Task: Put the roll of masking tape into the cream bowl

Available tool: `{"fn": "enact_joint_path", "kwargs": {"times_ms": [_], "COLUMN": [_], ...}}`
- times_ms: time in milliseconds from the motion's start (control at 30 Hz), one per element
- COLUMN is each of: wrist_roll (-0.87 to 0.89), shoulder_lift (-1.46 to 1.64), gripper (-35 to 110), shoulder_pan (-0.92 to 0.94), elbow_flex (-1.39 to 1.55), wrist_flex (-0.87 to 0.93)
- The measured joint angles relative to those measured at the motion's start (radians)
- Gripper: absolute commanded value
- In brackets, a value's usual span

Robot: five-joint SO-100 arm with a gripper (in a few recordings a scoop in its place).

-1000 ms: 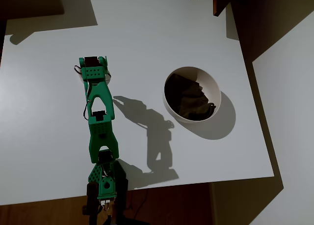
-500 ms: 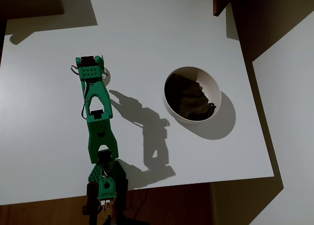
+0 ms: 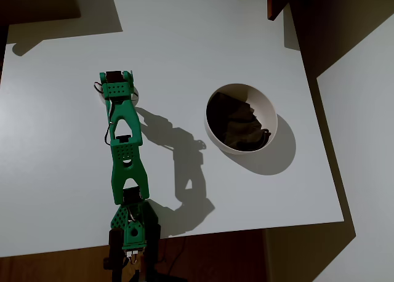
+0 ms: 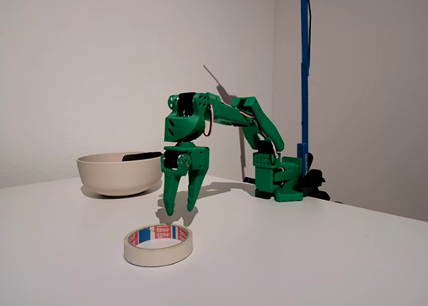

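Tape first, since it's nearest in the fixed view: the roll of masking tape [image 4: 158,244] lies flat on the counter [image 4: 301,252], hole facing up, so no long axis to line up with. Just behind and above it we've got the gripper [image 4: 179,210] pointing straight down, fingers a little apart and holding nothing, tips clear of the counter. From overhead the roll [image 3: 136,96] peeks out beside the gripper head. Farther back sits the cream bowl [image 4: 118,173], well apart from the tape.
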Motion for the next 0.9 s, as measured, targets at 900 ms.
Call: {"fn": "enact_joint_path", "kwargs": {"times_ms": [900], "wrist_roll": [0.032], "shoulder_lift": [-0.06], "gripper": [16], "shoulder_pan": [-0.035], "elbow_flex": [-0.034], "wrist_flex": [0.037]}}
